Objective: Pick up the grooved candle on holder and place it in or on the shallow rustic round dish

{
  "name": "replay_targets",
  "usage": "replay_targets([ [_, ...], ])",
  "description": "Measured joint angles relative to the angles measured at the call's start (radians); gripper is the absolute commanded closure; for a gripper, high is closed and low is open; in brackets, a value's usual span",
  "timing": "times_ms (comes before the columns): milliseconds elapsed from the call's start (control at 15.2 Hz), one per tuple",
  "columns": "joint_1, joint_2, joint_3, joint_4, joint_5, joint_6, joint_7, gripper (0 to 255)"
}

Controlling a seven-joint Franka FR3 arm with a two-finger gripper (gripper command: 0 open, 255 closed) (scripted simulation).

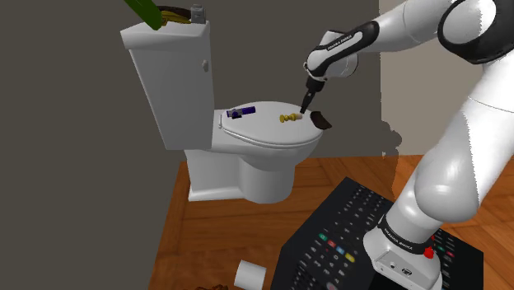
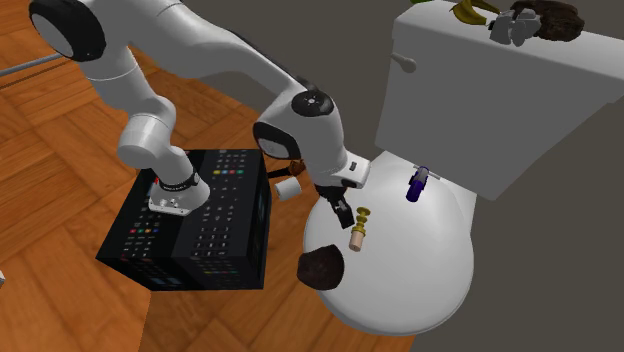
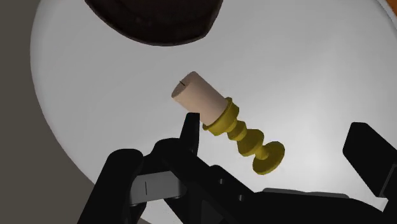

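A grey wall (image 1: pixel 66 123) and a wooden plank floor (image 1: pixel 222 239) frame a white toilet with its lid closed (image 1: pixel 264 136), its tank top carrying a bunch of yellow bananas (image 1: pixel 175 14). The white jointed arm (image 1: pixel 461 165) rises from a black box stand covered with remote-control buttons (image 1: pixel 346 239) and reaches over the lid. A white toilet roll (image 1: pixel 249 274) lies on the floor beside the stand.

On the lid's edge nearest the stand sits the dark brown shallow round dish (image 2: pixel 321 267), partly overhanging the rim. The black two-finger claw (image 2: pixel 338 212) points down at the lid, just beside the dish. Its fingers stand spread apart in the wrist view, grasping nothing.

The cream candle on a turned yellow holder (image 3: pixel 222 121) lies on its side on the lid, between the spread fingers of the claw (image 3: pixel 275 127) and closer to one finger (image 3: pixel 189 127), whose tip sits just at the holder's collar. The candle end points toward the dish (image 3: pixel 153 19); the holder's foot points away from it. In the shoulder view the candle (image 1: pixel 287 119) lies just beside the dish (image 1: pixel 320 122), under the claw (image 1: pixel 306 107).

A small blue and purple object (image 2: pixel 417 184) rests on the lid nearer the tank, well apart from the candle (image 2: pixel 359 228)
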Motion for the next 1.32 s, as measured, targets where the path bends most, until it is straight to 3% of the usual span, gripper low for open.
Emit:
replay_targets([
  [330,-0.048,0.209,0.012,0.153,0.144,0.022,-0.187,0],
  [792,-0.077,0.302,0.041,0.17,0.213,0.086,-0.247,0],
  [1254,-0.082,0.323,0.049,0.176,0.226,0.098,-0.255,0],
  [1320,-0.082,0.323,0.049,0.176,0.226,0.098,-0.255,255],
])
